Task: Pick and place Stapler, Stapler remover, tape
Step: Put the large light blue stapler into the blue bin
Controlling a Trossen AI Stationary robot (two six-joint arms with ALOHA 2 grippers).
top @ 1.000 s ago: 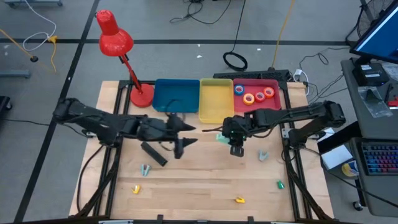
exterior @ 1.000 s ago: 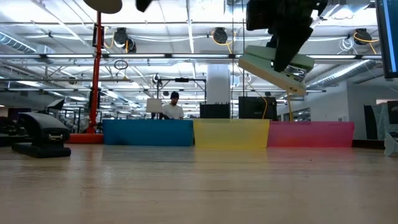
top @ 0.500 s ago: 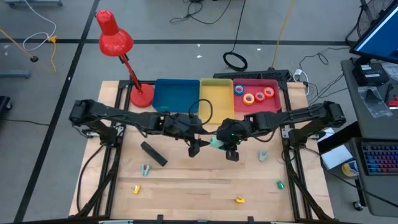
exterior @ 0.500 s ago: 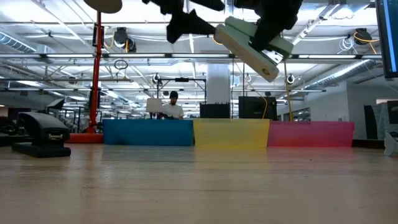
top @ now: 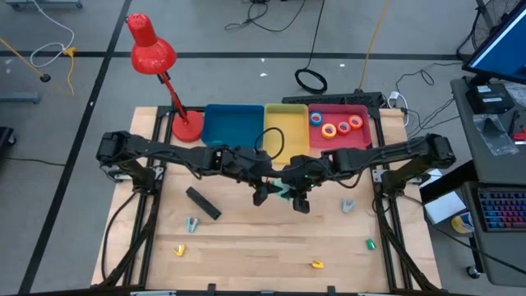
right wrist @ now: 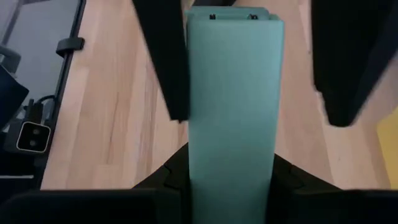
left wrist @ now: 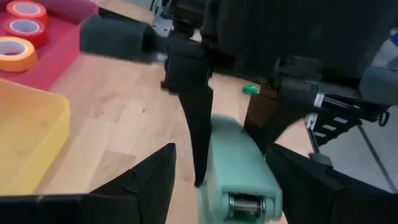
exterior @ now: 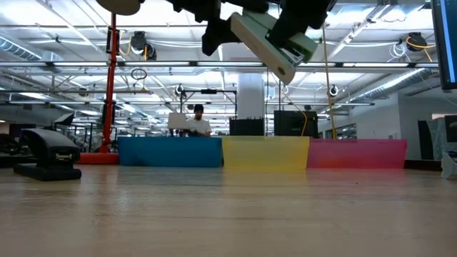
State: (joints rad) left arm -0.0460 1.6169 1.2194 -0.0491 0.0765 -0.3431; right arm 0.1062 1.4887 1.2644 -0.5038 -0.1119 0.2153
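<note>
A red desk lamp point(top: 156, 62) is seen at the far left corner of the worktop point(top: 246, 247), with three trays beside it in a row: blue point(top: 233, 127), yellow point(top: 284, 131) and red point(top: 341, 125). Four tape rolls point(top: 335, 126) are held in the red tray. A black stapler point(top: 203, 202) is seen lying on the wood near the left arm, and small staple removers point(top: 191, 224) are scattered towards the front edge. A person point(exterior: 198, 121) is seen far off in the room behind.

A pale green stapler point(exterior: 265, 44) is held tilted in the air above the middle of the worktop, in front of the yellow tray. It is long and boxy, with a metal end. The right claw point(top: 292, 191) is closed on it. The left claw point(top: 265, 187) is spread wide, just beside the green stapler, its fingers point(left wrist: 149, 180) set on either side of the body without gripping it
</note>
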